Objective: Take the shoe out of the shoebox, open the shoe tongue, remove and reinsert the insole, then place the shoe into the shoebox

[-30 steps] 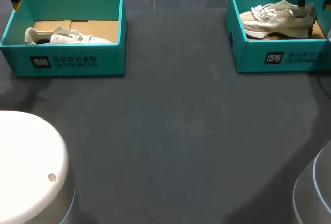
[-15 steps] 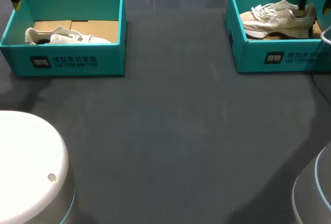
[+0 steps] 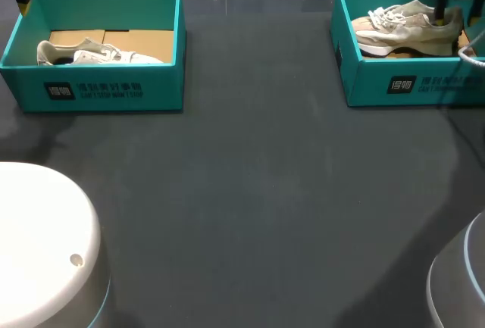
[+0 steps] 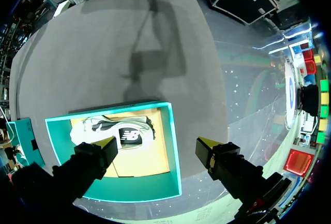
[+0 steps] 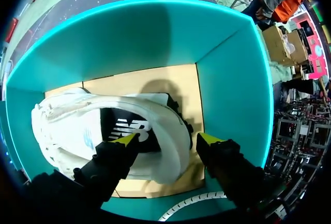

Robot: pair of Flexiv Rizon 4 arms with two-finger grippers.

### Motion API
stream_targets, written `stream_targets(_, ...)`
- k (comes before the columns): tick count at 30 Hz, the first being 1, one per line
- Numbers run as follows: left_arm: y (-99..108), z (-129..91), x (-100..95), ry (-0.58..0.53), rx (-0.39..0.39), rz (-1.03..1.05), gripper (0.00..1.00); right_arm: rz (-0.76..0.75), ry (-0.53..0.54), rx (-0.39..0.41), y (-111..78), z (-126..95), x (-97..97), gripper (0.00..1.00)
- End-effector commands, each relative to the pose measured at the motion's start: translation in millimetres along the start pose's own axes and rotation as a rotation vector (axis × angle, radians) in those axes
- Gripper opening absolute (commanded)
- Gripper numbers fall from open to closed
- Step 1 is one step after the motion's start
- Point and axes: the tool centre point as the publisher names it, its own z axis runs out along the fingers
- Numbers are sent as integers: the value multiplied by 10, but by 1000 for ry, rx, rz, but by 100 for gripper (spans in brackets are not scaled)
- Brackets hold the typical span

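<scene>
The right gripper (image 5: pixel 168 139) hangs inside the right shoebox (image 5: pixel 232 79), pointing down, its fingers spread wide and not clamped. The left gripper (image 4: pixel 158 142) is well apart from that box, far off to its left, fingers likewise spread, holding nothing.

The left shoebox (image 3: pixel 106 92) sits at the back left of the surface (image 3: pixel 265 192), the right shoebox (image 3: pixel 364 82) at its back right. The left shoe (image 3: pixel 98 55) and right shoe (image 3: pixel 402 26) lie inside them.

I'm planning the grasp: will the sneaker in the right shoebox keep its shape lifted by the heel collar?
Probably only partly: the sneaker has a soft, padded-looking collar, which may squash in the right gripper. Held at the heel, the long toe end would likely sag. Its fabric upper suggests little weight.
</scene>
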Motion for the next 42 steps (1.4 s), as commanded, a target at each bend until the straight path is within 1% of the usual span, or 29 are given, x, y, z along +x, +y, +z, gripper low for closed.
stream_targets(1, -10, -5, 4, 1, -2, 1, 100, -2, 12, 10, 39, 62, 19, 70)
stream_targets(6, -10, -5, 4, 1, -2, 1, 100, -5, 19, 14, 11, 93, 34, 70)
stream_targets(11, -10, -5, 4, 1, -2, 1, 100, -6, 16, 14, -7, 116, 3, 70)
stream_targets(17, -10, -5, 4, 1, -2, 1, 100, -10, 5, 2, -19, 62, -50, 70)
stream_targets(20, -10, -5, 4, 1, -2, 1, 100, -18, 8, 4, -13, 100, -63, 71)
stream_targets(21, -10, -5, 4, 1, -2, 1, 100, -21, 8, 8, -11, 124, -63, 73)
stream_targets(22, -10, -5, 4, 1, -2, 1, 100, -24, 10, 9, -10, 134, -63, 72)
stream_targets(25, -10, -5, 4, 1, -2, 1, 100, -36, 16, 14, -6, 167, -57, 75)
stream_targets(30, -10, -5, 4, 1, -2, 1, 100, -52, 25, 15, 5, 198, -38, 75)
stream_targets(35, -10, -5, 4, 1, -2, 1, 100, -59, 29, 21, 0, 238, -27, 64)
stream_targets(36, -10, -5, 4, 1, -2, 1, 100, -60, 30, 24, -4, 254, -25, 59)
stream_targets(37, -10, -5, 4, 1, -2, 1, 100, -60, 31, 26, -6, 261, -25, 49)
stream_targets(39, -10, -5, 4, 1, -2, 1, 100, -60, 31, 29, -9, 265, -24, 44)
stream_targets(40, -10, -5, 4, 1, -2, 1, 100, -59, 31, 30, -10, 266, -24, 40)
stream_targets(42, -10, -5, 4, 1, -2, 1, 100, -57, 31, 30, -13, 265, -25, 26)
